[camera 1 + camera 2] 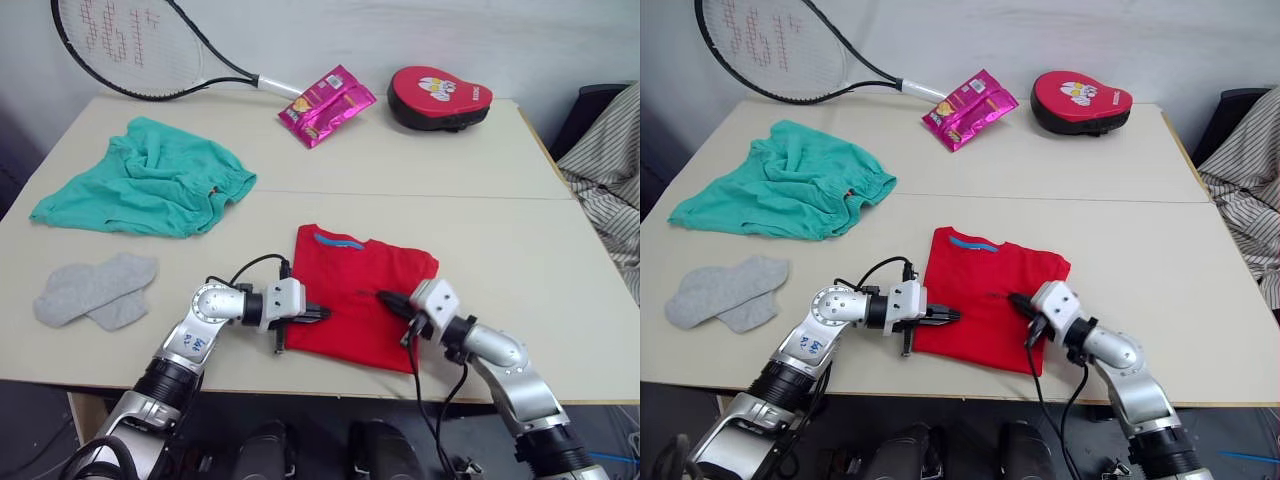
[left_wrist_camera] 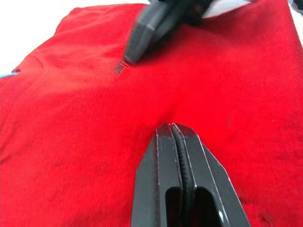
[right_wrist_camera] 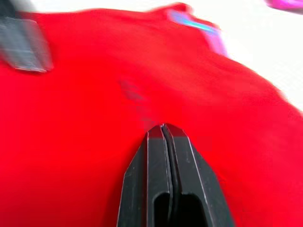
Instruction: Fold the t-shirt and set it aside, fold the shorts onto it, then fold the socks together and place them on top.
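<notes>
Near the front edge of the worktop (image 1: 560,300) lies the t-shirt (image 1: 355,290), folded into a rough rectangle with its blue collar band on the far side. Both claws rest over it. The left claw (image 1: 322,314) reaches in from the left over the shirt's near-left part, its two black fingers pressed together with nothing between them; the left wrist view shows the tips closed just above the red cloth. The right claw (image 1: 385,298) comes in from the right over the middle of the shirt, fingers likewise closed together and holding no cloth. The two claw tips point toward each other, a little apart.

To the left, near the worktop's left edge, the socks (image 1: 93,290) lie flat, one overlapping the other. Farther back on the left the shorts (image 1: 150,180) are spread out, rumpled, waistband toward the right.

At the far edge a pink snack packet (image 1: 327,104) lies near the middle, a red padded mitt (image 1: 438,98) to its right, and a tennis racket (image 1: 130,45) leans to its left.
</notes>
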